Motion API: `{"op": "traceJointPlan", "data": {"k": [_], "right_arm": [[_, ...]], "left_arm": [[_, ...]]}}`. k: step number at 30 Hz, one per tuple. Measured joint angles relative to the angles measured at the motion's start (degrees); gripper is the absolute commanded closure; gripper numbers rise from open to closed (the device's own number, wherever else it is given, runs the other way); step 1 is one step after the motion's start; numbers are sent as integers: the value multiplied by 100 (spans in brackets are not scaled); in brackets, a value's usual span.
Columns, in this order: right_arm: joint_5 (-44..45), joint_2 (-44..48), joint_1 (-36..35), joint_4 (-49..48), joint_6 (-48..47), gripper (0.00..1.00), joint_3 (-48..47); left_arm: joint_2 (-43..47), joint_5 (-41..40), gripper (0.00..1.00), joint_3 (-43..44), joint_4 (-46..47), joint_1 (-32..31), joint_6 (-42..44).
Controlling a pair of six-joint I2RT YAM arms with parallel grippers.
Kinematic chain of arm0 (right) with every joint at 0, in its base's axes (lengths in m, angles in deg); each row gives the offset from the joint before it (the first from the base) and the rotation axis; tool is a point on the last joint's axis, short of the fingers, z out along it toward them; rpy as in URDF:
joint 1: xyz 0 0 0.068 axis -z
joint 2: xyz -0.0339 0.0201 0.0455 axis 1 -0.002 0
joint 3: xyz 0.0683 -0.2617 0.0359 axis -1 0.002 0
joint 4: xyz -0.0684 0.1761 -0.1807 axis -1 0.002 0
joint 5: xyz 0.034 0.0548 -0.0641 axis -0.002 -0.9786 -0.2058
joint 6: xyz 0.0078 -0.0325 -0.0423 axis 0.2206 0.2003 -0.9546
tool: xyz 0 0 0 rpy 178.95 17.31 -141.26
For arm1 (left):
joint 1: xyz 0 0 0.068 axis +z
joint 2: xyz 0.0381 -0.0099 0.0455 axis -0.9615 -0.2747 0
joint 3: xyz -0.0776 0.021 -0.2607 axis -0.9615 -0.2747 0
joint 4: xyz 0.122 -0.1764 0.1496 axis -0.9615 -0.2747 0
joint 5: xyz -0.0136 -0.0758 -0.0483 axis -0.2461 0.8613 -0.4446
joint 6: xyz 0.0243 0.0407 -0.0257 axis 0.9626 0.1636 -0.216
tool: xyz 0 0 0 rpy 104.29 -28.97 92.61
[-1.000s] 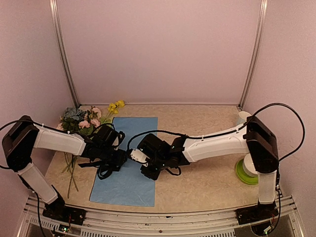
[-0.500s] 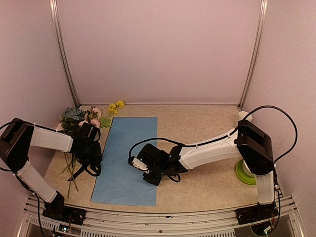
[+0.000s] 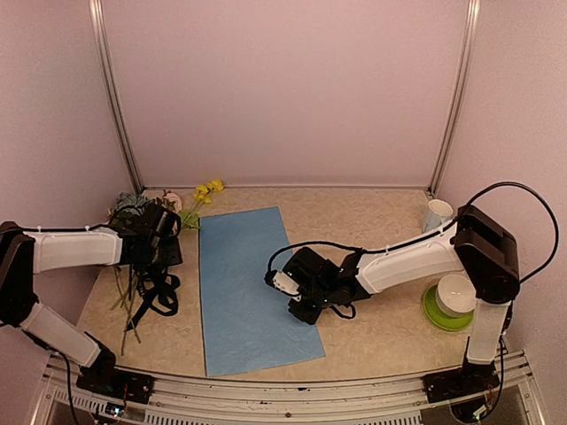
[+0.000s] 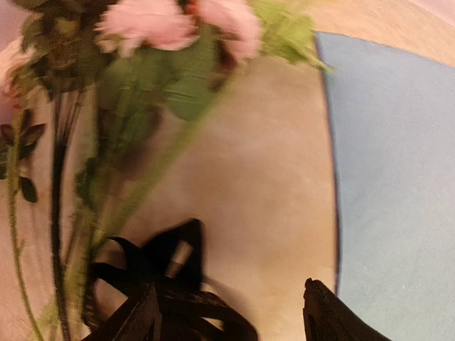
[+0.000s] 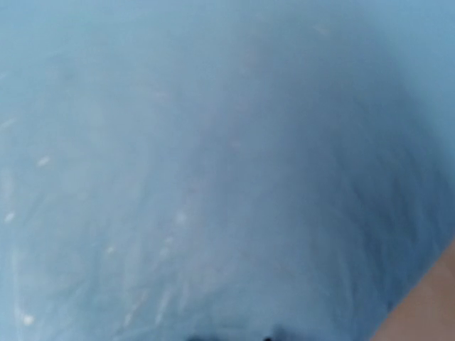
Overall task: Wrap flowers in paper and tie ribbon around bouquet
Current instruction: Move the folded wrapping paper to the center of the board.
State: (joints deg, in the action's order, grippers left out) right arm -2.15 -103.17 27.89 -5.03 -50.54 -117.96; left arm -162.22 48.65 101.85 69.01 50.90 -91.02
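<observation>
The light blue paper point(image 3: 252, 283) lies flat and askew in the middle of the table. My right gripper point(image 3: 299, 297) point(image 5: 233, 338) is partly open on the paper's right edge, and the sheet fills the right wrist view. The flowers point(image 3: 142, 212) point(image 4: 149, 25) lie at the far left, with their stems point(image 3: 128, 305) running toward me. The black ribbon point(image 3: 161, 288) point(image 4: 167, 284) lies bunched on the table beside the stems. My left gripper point(image 3: 164, 258) point(image 4: 238, 320) hovers over it with its jaws wide open, and the ribbon sits by the left finger point(image 4: 138, 320).
A white bowl on a green plate point(image 3: 436, 312) stands at the right edge, with a white cup point(image 3: 436, 212) behind it. Metal frame posts rise at both back corners. Bare tabletop point(image 3: 372, 212) stretches behind and to the right of the paper.
The left gripper carried the ribbon off the paper to the stems and opened wider. The right gripper moved right, and the paper slid and turned with it.
</observation>
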Motion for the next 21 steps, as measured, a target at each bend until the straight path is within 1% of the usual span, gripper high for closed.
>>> {"op": "traceJointPlan", "data": {"k": [3, 5, 8, 9, 10, 11, 12, 14, 16, 18, 21], "right_arm": [[37, 295, 236, 79, 61, 78, 352], [68, 448, 374, 188, 109, 78, 507], [162, 717, 586, 417, 208, 74, 758], [216, 815, 649, 549, 240, 69, 833], [269, 911, 713, 710, 280, 44, 887], [304, 986, 750, 859, 328, 8, 901], [321, 1043, 785, 955, 376, 1, 898], [267, 1193, 807, 1161, 431, 0, 863], [116, 1333, 664, 1294, 479, 0, 748], [-31, 1427, 302, 1285, 505, 0, 592], [-262, 1412, -511, 1196, 496, 0, 260]], "left_arm": [[-308, 179, 32, 262, -63, -789, 68], [-501, 426, 32, 361, -42, -1108, 127], [-732, 767, 32, 387, 4, -1276, 170], [-787, 844, 31, 387, 0, -1300, 179], [-809, 920, 29, 387, 0, -1331, 197], [-811, 957, 25, 387, 0, -1349, 219], [-800, 988, 20, 387, 9, -1375, 247], [-758, 1051, 13, 387, 0, -1438, 284], [-651, 1106, 11, 385, -4, -1532, 319], [-466, 1161, 9, 378, -9, -1622, 334], [-195, 1174, 8, 367, -9, -1746, 339]]}}
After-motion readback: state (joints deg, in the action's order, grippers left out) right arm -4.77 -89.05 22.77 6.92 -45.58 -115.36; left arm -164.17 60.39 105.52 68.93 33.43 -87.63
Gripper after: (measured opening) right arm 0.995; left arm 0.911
